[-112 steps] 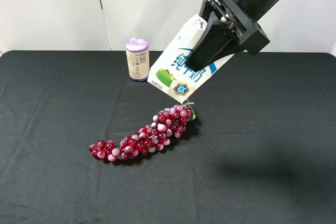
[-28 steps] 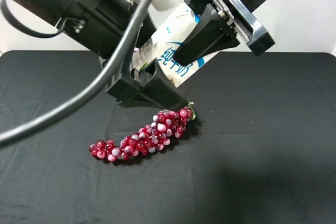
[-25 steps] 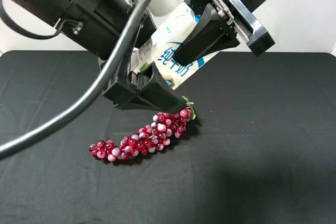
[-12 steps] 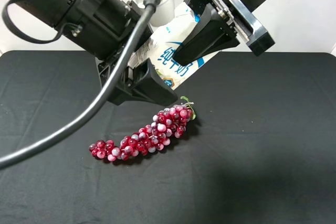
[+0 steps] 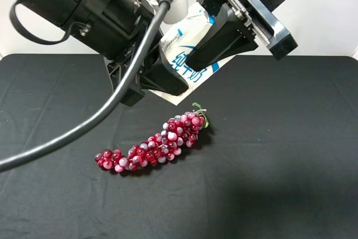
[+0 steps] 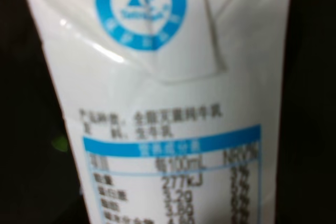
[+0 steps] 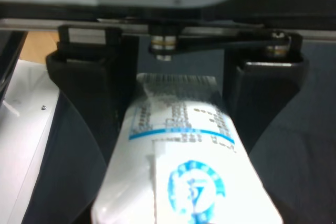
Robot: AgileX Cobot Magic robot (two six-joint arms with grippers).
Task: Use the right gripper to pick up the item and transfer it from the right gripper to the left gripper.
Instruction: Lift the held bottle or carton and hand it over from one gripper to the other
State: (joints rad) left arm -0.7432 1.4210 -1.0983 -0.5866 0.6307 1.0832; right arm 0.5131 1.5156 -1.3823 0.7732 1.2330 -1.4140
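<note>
The white carton (image 5: 186, 60) with blue print hangs tilted above the back of the table. My right gripper (image 5: 208, 53) is shut on its upper half from the right. My left gripper (image 5: 166, 79) reaches in from the upper left, and its fingers (image 5: 168, 76) are shut on the carton's lower end. In the right wrist view the carton (image 7: 184, 171) runs away from the camera into the left gripper (image 7: 176, 103). In the left wrist view the carton's printed side (image 6: 168, 103) fills the picture.
A red grape bunch (image 5: 156, 146) lies on the black table (image 5: 291, 149) just below the two grippers. The left arm and its thick black cable (image 5: 100, 116) cross the left of the view. The purple-topped can is hidden behind the left arm.
My left gripper has moved up and to the right, and its fingers are now shut on the carton's lower end. The right gripper and carton have stayed almost still.
</note>
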